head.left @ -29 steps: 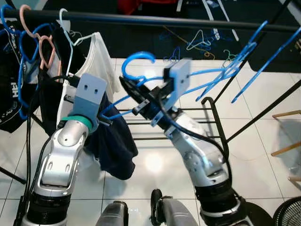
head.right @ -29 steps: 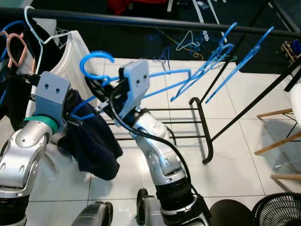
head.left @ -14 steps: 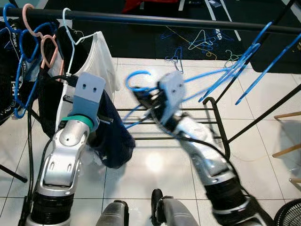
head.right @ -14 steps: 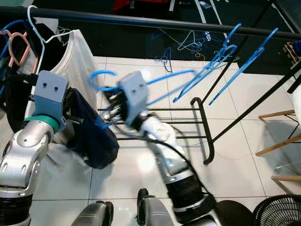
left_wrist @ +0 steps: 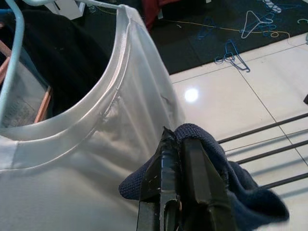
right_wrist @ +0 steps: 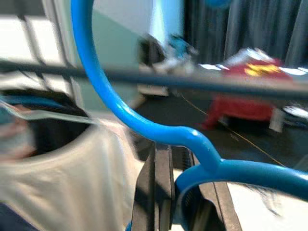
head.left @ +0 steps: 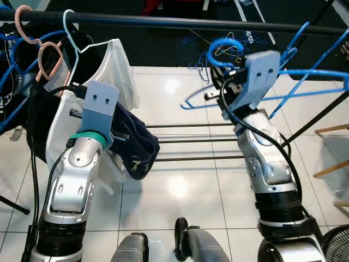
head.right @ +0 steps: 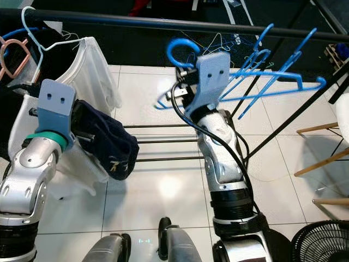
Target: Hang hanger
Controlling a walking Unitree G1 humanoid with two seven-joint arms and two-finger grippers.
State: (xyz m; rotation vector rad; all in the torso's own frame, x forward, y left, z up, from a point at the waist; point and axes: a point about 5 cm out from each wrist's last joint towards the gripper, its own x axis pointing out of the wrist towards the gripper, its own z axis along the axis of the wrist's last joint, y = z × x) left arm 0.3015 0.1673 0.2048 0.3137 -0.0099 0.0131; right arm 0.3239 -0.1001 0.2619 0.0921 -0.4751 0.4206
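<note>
My right gripper (head.left: 218, 90) is shut on the neck of a blue hanger (head.left: 305, 73), raised in front of the black rail (head.left: 163, 22). Its hook (head.left: 222, 48) points up and stands just below the rail; in the right wrist view the hook (right_wrist: 113, 106) crosses the rail (right_wrist: 53, 70). I cannot tell whether they touch. My left gripper (left_wrist: 180, 159) is shut on a bunched navy garment (head.left: 136, 147), held low beside a white shirt (head.left: 117, 71) that hangs on the rail from a pale hanger.
Pink and blue hangers (head.left: 38, 49) crowd the rail's left end with dark clothes. More blue hangers (head.left: 294, 49) hang on the rail at right. Rack base bars (head.left: 191, 142) cross the tiled floor. Loose hangers (head.right: 218, 43) lie beyond. A fan (head.right: 322, 245) and wooden legs (head.right: 319, 131) stand at right.
My right arm has swung the blue hanger forward and to the right, away from the navy garment and closer to the rail. The left gripper still holds the garment, now bunched up.
</note>
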